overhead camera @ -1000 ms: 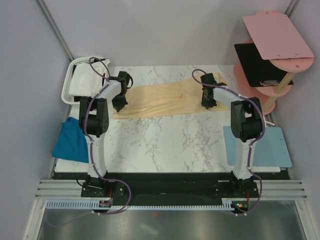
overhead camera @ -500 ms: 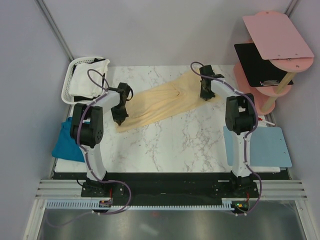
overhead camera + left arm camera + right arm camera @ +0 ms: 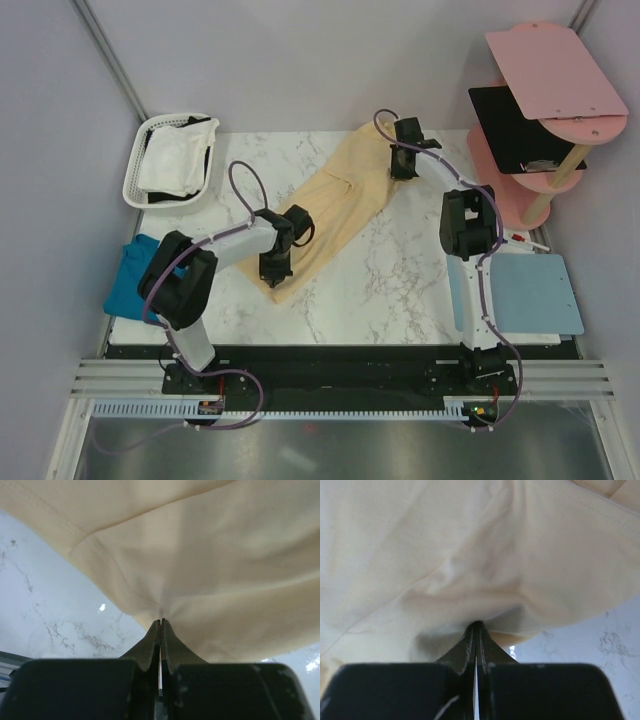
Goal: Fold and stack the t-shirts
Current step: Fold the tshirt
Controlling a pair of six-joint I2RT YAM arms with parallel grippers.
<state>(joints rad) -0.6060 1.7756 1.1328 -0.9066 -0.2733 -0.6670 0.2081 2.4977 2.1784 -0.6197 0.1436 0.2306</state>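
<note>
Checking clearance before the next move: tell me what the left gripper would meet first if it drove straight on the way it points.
The pale yellow t-shirt: the left gripper is shut on its edge, so cloth lies directly ahead. Behind that, probably the marble tabletop, though depth is unclear.

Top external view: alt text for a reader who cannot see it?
A cream shirt is stretched diagonally over the marble table, left gripper shut on its near end, right gripper on its far end. A white shirt lies in the basket far left; a teal shirt lies at the left edge.
</note>
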